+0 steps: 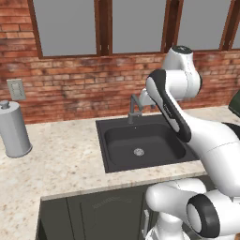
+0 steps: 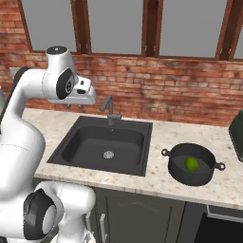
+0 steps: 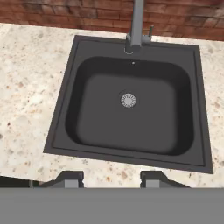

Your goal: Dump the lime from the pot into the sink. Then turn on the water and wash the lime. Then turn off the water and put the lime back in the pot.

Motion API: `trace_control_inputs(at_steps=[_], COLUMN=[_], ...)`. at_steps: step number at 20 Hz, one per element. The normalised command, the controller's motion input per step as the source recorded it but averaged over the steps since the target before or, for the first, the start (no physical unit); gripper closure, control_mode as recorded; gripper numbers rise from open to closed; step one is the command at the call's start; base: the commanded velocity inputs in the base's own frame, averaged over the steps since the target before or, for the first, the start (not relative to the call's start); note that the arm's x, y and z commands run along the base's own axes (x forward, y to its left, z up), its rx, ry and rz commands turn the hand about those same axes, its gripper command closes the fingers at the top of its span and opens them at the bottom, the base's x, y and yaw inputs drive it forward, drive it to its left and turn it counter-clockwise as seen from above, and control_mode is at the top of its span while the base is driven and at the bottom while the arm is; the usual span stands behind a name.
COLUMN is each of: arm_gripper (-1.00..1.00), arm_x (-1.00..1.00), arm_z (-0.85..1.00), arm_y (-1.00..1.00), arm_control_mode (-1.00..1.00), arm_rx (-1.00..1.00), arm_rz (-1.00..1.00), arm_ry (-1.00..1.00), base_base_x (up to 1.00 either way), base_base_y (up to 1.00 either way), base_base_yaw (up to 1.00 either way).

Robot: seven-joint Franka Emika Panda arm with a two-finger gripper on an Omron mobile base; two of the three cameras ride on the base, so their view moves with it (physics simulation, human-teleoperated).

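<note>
Left base view: the sink is seen dry and bare, drain uncovered; a grey canister is noted on the counter well to its left. Right base view: the lime is found inside the pot, upright on the counter right of the sink; the faucet is shown with no water running. Hand view: the gripper is held above the sink's near rim, fingers apart, nothing between them. Judged: no step done; dumping, washing and return all remain.
</note>
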Motion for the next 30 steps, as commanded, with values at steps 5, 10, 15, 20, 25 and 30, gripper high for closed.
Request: trace_control_inputs(at_steps=[5, 10, 15, 20, 25, 30], arm_gripper=[-1.00, -1.00, -1.00, -1.00, -1.00, -1.00], arm_x=[-0.13, -0.33, -0.26, -0.17, -0.03, 0.00], arm_z=[0.00, 0.00, 0.00, 0.00, -0.01, -0.09], arm_y=[-0.16, -0.51, -0.71, -0.81, -0.74, -0.58], arm_control_mode=[-1.00, -1.00, -1.00, -1.00, -1.00, -1.00], arm_rx=[0.00, 0.00, 0.03, 0.04, 0.03, 0.03], arm_rz=[0.00, 0.00, 0.00, 0.00, 0.00, 0.00], arm_ry=[-0.11, -0.25, -0.18, -0.07, 0.00, 0.06], base_base_x=[0.00, 0.00, 0.00, 0.00, 0.00, 0.00], base_base_y=[0.00, 0.00, 0.00, 0.00, 0.00, 0.00], base_base_yaw=[0.00, 0.00, 0.00, 0.00, 0.00, 0.00])
